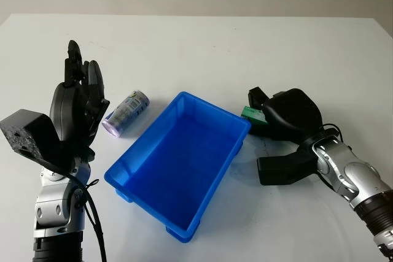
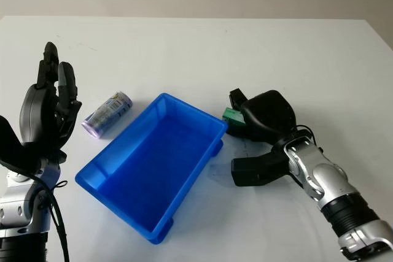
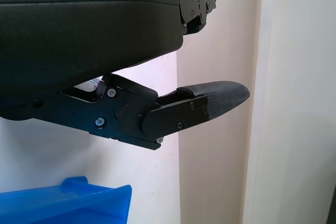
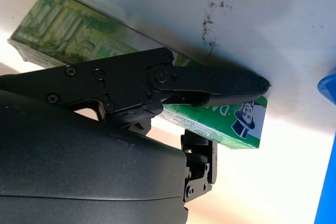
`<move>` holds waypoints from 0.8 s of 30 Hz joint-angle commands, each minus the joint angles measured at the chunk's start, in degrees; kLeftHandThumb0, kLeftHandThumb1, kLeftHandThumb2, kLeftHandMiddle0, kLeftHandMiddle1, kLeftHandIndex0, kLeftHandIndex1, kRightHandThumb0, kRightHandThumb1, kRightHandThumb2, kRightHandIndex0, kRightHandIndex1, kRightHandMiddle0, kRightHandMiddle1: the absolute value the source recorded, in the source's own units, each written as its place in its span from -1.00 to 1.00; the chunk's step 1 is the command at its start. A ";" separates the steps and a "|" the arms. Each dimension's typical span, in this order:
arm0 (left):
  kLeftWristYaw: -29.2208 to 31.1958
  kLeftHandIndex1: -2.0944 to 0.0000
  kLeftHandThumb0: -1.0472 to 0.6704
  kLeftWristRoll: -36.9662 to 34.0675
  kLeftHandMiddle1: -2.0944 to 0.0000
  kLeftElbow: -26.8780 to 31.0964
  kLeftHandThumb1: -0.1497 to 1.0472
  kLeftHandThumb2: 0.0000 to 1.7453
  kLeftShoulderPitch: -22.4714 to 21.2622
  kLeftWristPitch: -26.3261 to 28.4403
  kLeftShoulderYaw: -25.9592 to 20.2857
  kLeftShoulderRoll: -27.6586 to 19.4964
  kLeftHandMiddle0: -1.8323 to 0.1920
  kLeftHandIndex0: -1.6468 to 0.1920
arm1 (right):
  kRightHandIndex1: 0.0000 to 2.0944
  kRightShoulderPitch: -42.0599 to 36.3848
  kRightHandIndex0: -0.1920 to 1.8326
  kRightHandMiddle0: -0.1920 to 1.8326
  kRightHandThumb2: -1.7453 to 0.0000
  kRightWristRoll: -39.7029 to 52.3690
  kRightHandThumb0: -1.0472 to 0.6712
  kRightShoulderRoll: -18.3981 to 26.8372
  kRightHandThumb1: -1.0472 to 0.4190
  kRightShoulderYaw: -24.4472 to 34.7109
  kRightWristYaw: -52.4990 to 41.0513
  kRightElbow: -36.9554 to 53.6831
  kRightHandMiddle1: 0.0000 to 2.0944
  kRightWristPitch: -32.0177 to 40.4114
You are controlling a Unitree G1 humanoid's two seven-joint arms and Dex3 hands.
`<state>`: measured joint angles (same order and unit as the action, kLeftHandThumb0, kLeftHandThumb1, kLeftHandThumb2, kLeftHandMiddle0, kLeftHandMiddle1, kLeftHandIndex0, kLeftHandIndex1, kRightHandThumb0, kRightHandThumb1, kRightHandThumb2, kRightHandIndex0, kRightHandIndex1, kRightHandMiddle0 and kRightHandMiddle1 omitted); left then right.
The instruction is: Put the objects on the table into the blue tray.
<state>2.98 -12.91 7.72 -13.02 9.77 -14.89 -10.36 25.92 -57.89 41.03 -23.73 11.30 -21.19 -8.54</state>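
Blue tray holds nothing; right hand grips green box beside it.

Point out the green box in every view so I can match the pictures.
Left eye: green box under the right hand, off the blue tray's right corner.
Right eye: same spot, by the tray.
Left wrist: no box; tray corner.
Right wrist: box under the fingers.
Shared landmark: the tray.

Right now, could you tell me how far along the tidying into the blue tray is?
Nothing is in the blue tray yet. The right hand is closing around the green box beside the tray. The purple can lies on the table, near the raised, open left hand.
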 commanded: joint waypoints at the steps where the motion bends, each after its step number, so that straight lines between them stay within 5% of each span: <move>1: 0.00 1.00 -0.58 -0.33 0.96 1.39 1.00 -0.27 0.19 0.37 -0.47 -0.46 1.00 1.00 | 1.00 -0.57 0.10 -0.41 0.73 0.54 -0.33 0.51 -1.00 -0.33 -1.20 -0.50 1.00 -1.17; 8: 0.33 1.00 -0.58 -0.98 0.97 1.53 1.00 -0.28 0.22 0.71 -0.78 -0.71 1.00 1.00 | 1.00 2.25 0.09 -0.33 0.85 6.35 -0.26 0.60 -1.00 4.31 0.64 -2.87 1.00 -4.83; 24: -0.41 1.00 -0.58 -0.22 0.96 1.32 1.00 -0.28 0.59 0.26 0.02 0.01 0.99 1.00 | 1.00 15.36 0.18 -0.07 0.94 12.06 -0.20 -3.04 -0.97 11.90 11.47 -5.68 1.00 -0.09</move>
<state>2.84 -13.40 8.17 -12.99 10.43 -14.86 -10.55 40.01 -46.10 38.54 -12.49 21.72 -28.58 -8.42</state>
